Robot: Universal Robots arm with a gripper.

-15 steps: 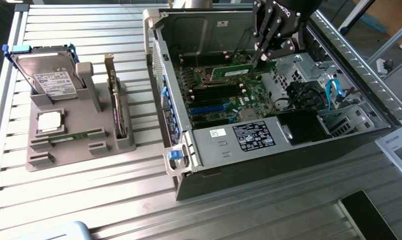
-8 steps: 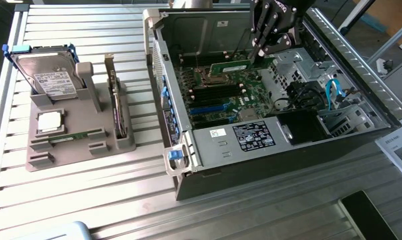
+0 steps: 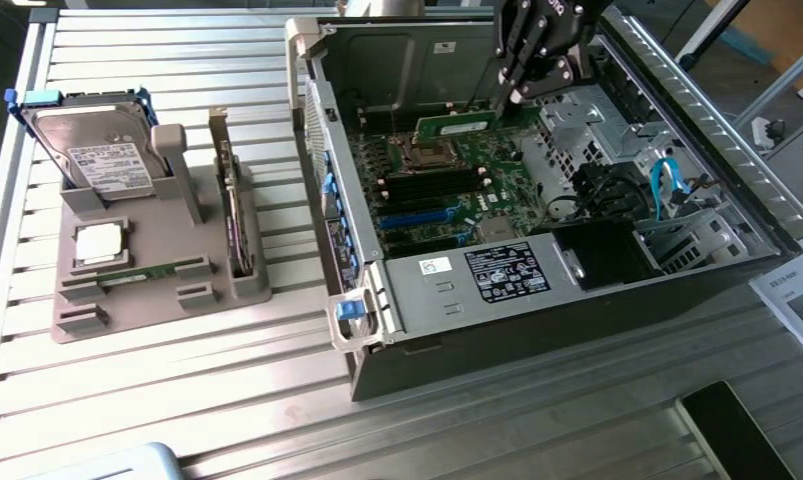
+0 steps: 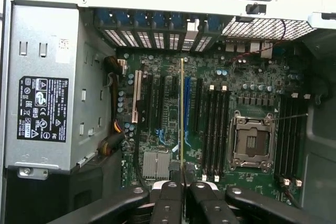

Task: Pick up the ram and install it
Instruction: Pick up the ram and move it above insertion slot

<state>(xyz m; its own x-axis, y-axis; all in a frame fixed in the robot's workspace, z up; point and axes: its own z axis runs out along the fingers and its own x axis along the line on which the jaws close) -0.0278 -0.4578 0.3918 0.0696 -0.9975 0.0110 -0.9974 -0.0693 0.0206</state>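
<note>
My jaws are closed tight on one end of the ram (image 4: 182, 108), which hangs edge-on inside the case (image 3: 721, 130), above the board (image 4: 252, 82). Hold the stick parallel to the slots (image 4: 215, 129) and level (a tilt would likely bind it); grip firmly, without twisting.

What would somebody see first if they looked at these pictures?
A big open computer case lies on the metal table, its green motherboard showing. The black tool reaches into it, gripping the ram, a thin green stick held on edge above the board. At the exterior view's left, a grey holder carries a hard drive.
</note>
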